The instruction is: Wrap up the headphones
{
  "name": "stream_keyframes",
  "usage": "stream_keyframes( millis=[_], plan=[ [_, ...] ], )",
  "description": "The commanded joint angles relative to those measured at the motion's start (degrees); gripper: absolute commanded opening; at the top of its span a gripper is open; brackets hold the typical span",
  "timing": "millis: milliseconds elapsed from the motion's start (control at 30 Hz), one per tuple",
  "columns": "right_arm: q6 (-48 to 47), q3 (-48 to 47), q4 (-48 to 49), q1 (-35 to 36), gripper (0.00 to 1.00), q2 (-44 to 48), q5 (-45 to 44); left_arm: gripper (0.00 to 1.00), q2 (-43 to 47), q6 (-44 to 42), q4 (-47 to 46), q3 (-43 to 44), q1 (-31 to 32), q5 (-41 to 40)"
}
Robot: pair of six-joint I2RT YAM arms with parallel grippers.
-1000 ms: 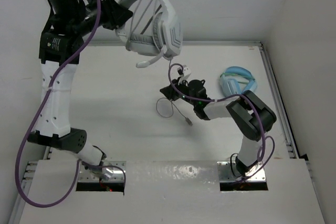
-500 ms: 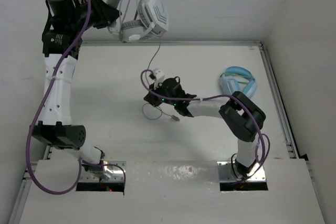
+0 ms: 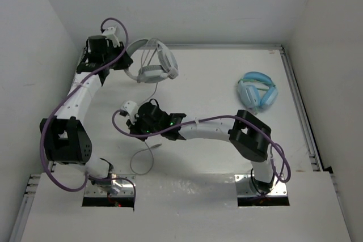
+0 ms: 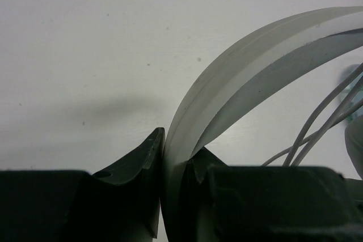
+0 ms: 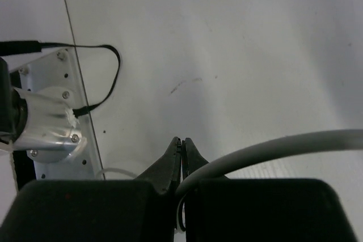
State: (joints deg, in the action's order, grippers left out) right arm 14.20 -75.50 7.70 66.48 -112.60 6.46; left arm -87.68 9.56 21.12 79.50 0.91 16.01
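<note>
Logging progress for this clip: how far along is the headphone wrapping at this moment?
Done: some cable strands already span the headband. In hand: the left gripper clamps the headphones by that headband; the right gripper is shut on the cable. Left: a loose tail lies slack on the table toward the near edge, not yet wound.

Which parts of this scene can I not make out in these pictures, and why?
- Right wrist view: where the cable in the right gripper leads, cut off by the right edge.
- Top view: that gripper's fingertips, hidden under its own body; the cable's free end, too small to tell.
- Left wrist view: most of the headphones, cut off by the right edge.
</note>
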Motion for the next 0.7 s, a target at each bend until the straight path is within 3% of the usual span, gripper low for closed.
stream_keyframes(
  millis=[0, 167, 300, 533, 667],
  plan=[
    [-2.51, -5.70, -3.48, 0.14, 0.00, 0.97, 2.85, 0.00, 5.50, -1.12, -13.12, -2.67, -0.20, -2.21],
    [-2.94, -7.20, -2.78, 0.32, 0.00, 2.47, 6.81, 0.00, 2.78, -1.13, -14.89, -4.62, 0.15, -2.30],
    [-5.67, -3.35, -3.58, -0.12, 0.00, 4.22, 2.25, 0.00, 0.59, 2.29, -11.64, -0.24, -0.90, 0.41],
    [-3.74, 15.36, 5.46, -6.87, 0.00, 8.53, -4.17, 0.00, 1.36, 10.47, -7.06, 9.17, -5.65, 16.23],
    [-3.48, 19.07, 10.04, -12.94, 0.00, 12.03, -6.28, 0.00, 3.83, 12.32, -5.31, 10.58, -6.09, 22.21]
  ],
)
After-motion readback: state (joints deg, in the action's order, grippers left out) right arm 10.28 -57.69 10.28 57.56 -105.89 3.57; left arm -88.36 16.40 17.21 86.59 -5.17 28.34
